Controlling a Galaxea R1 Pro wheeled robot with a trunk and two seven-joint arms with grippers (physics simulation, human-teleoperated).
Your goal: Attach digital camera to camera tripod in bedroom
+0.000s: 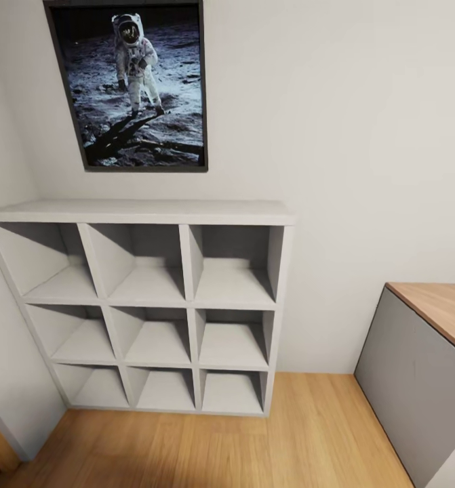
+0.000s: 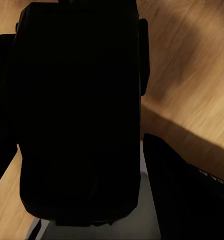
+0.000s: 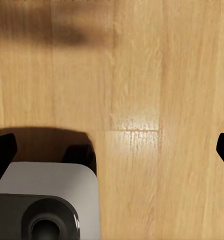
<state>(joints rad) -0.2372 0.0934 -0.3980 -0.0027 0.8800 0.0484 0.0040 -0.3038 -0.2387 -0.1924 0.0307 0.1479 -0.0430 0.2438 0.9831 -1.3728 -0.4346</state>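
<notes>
In the left wrist view a black boxy thing, the digital camera [image 2: 79, 100], sits between the two dark fingers of my left gripper [image 2: 91, 155], which is shut on it; its red dot is hidden in shadow. Wood plank floor passes behind it. In the right wrist view my right gripper [image 3: 112, 152] hangs over the floor, open, with black fingertips [image 3: 1, 155] at both edges and nothing between them. The camera tripod is out of view.
White cube shelves [image 1: 146, 305] stand against the white wall ahead, under a framed astronaut poster [image 1: 135, 85]. A grey cabinet with a wooden top [image 1: 424, 352] is at the right. Light wood floor [image 1: 254, 447] lies in front. Part of my base [image 3: 46, 205] shows below the right gripper.
</notes>
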